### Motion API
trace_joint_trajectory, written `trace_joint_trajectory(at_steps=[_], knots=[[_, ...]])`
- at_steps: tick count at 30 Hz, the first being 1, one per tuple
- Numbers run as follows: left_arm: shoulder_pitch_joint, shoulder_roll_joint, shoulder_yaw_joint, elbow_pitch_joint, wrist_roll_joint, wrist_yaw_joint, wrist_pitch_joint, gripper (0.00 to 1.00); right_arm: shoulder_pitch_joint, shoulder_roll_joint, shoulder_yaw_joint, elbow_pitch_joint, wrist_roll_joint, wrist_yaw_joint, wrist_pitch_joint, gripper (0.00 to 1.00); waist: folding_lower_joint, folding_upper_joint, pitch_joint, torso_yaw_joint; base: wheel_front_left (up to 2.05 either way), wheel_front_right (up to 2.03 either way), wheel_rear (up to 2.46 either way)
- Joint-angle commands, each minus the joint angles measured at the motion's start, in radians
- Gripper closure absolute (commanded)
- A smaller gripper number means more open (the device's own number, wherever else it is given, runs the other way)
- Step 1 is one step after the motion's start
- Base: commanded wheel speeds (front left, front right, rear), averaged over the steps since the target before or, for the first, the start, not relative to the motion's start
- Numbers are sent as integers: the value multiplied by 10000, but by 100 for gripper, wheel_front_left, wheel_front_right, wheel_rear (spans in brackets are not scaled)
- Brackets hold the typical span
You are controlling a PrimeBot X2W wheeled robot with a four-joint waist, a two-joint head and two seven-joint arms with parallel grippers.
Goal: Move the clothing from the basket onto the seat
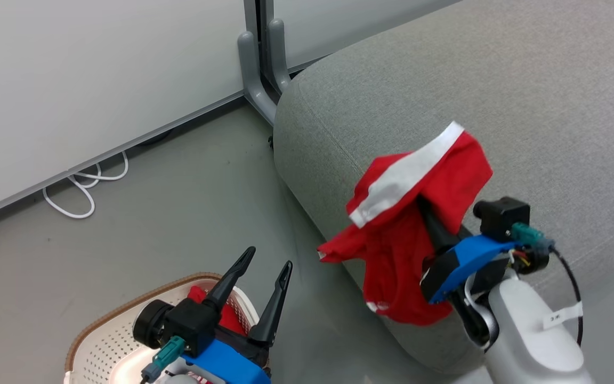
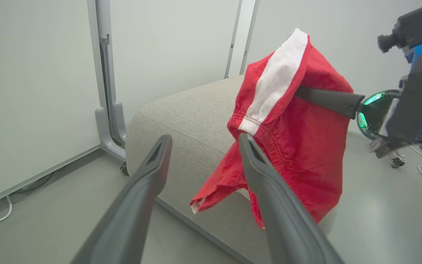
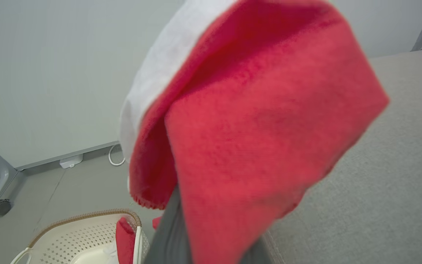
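Observation:
A bright red garment (image 1: 419,213) with a white stripe hangs over the rounded edge of the grey seat (image 1: 499,96), my right gripper (image 1: 425,208) shut on it. The fingertips are buried in the cloth. In the right wrist view this garment (image 3: 255,128) drapes over the fingers, with the seat (image 3: 379,190) behind. My left gripper (image 1: 269,257) stands open above the cream basket (image 1: 104,330) at lower left, holding nothing. A second piece of red clothing (image 1: 227,314) lies against the basket's far wall. The left wrist view looks between the open left gripper (image 2: 205,139) at the hanging garment (image 2: 299,146).
A grey metal stand foot with a caster (image 1: 256,74) rises beside the seat's corner against the pale wall panels. A white cable (image 1: 80,192) loops on the grey floor by the wall. Open floor lies between the basket (image 3: 79,231) and the seat.

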Motion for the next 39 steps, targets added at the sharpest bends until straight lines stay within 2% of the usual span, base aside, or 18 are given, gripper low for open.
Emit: trace_joint_trajectory(at_steps=[1, 8, 13, 20, 22, 26, 30, 34, 39], knots=[[-212, 80, 53, -29, 98, -9, -48, 0, -480, -18, -188, -97, 105, 5, -51, 100, 0, 0, 188, 63, 0, 0, 0], [-614, 319, -138, -175, 188, -9, -48, 0, -2283, -195, -1581, -115, 559, 3, 424, 100, 0, 0, 1010, 439, 0, 0, 0], [-1055, 518, -223, -381, 318, -9, -48, 0, -3419, -882, -2696, -100, 617, 3, 427, 100, 0, 0, 1771, 754, 0, 0, 0], [-1868, 937, -496, -722, 521, -9, -48, 0, -5004, -2209, -5053, 268, 110, 3, -32, 100, 0, 0, 3257, 1452, 0, 0, 0], [-2054, 1089, -541, -821, 609, -9, -46, 0, -5277, -2342, -5622, 403, 11, 5, -198, 100, 0, 0, 3705, 1589, 0, 0, 0], [-2441, 1336, -576, -1218, 747, -9, -48, 0, -5625, -2434, -6732, 937, -35, 5, -594, 100, 0, 0, 4584, 1829, 0, 0, 0], [-2589, 1515, -455, -1649, 934, -9, -48, 0, -5747, -2192, -7507, 1731, -11, 3, -1041, 100, 0, 0, 5229, 1900, 0, 0, 0], [-2708, 1562, -443, -1907, 1116, -9, -48, 0, -5818, -2063, -8316, 2496, -103, 3, -1353, 100, 0, 0, 5651, 1993, 0, 0, 0], [-2708, 1599, -401, -1966, 1142, -9, -48, 0, -5870, -2033, -8842, 3148, -313, 3, -1480, 100, 0, 0, 5795, 2042, 0, 0, 0]])
